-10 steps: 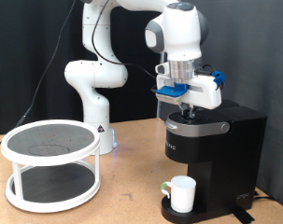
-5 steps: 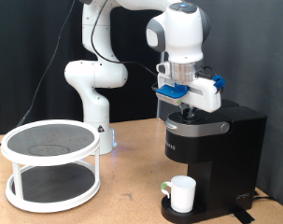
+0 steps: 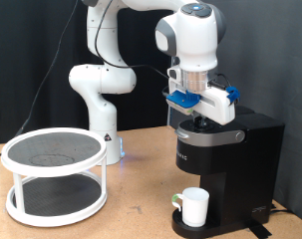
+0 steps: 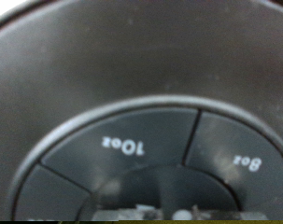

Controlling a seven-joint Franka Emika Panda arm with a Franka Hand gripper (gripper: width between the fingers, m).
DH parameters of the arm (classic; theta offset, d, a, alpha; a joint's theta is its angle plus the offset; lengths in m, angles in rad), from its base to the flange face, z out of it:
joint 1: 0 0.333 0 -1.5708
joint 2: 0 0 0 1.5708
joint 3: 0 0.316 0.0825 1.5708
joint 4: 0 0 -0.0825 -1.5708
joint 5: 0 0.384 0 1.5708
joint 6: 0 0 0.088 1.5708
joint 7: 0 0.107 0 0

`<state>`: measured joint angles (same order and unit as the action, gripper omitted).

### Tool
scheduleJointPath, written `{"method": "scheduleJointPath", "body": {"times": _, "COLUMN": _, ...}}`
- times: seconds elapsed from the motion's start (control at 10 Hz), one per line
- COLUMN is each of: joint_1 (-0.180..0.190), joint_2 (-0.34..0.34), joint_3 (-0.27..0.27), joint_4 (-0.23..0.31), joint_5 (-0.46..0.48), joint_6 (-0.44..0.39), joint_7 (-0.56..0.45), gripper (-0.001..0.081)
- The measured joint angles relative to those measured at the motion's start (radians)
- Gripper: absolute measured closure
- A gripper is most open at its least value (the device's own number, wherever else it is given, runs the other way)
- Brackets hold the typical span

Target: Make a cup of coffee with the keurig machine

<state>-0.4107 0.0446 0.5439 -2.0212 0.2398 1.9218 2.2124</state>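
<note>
**Gripper pressed down at the top panel of the coffee maker**

In the exterior view the gripper (image 3: 200, 118) hangs straight down from the white arm (image 3: 103, 70) and reaches the top of the keurig machine (image 3: 227, 164), at the rounded lid (image 3: 205, 139) on the machine's front part. The fingertips look to be at or very close to the lid surface, but if the jaws are apart or together I cannot tell, because they are small and dark against the black machine.

The wrist view is filled by the round button panel (image 4: 141, 159) of the machine, very near to the camera and a little blurred. Two buttons can be read, one marked 10oz (image 4: 122, 145) and one marked 8oz (image 4: 246, 161).

The cup (image 3: 193, 206) stands upright on the round drip base (image 3: 176, 225), under the front of the machine, with its handle toward the exterior view's left.

On the tabletop (image 3: 141, 214), well apart at the exterior view's left, stands a white two-level round shelf (image 3: 53, 174).
</note>
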Motion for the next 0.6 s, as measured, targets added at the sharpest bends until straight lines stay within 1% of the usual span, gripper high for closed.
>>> {"method": "scheduleJointPath", "body": {"times": 0.2, "joint_1": 0.000, "joint_2": 0.022, "joint_3": -0.006, "joint_4": 0.024, "joint_5": -0.001, "joint_6": -0.023, "joint_7": 0.001, "gripper": 0.0806}}
{"method": "scheduleJointPath", "body": {"times": 0.4, "joint_1": 0.000, "joint_2": 0.025, "joint_3": -0.006, "joint_4": 0.029, "joint_5": -0.002, "joint_6": -0.030, "joint_7": -0.011, "gripper": 0.0806}}
{"method": "scheduleJointPath", "body": {"times": 0.6, "joint_1": 0.000, "joint_2": 0.020, "joint_3": -0.006, "joint_4": 0.026, "joint_5": 0.007, "joint_6": -0.027, "joint_7": -0.073, "gripper": 0.0806}}
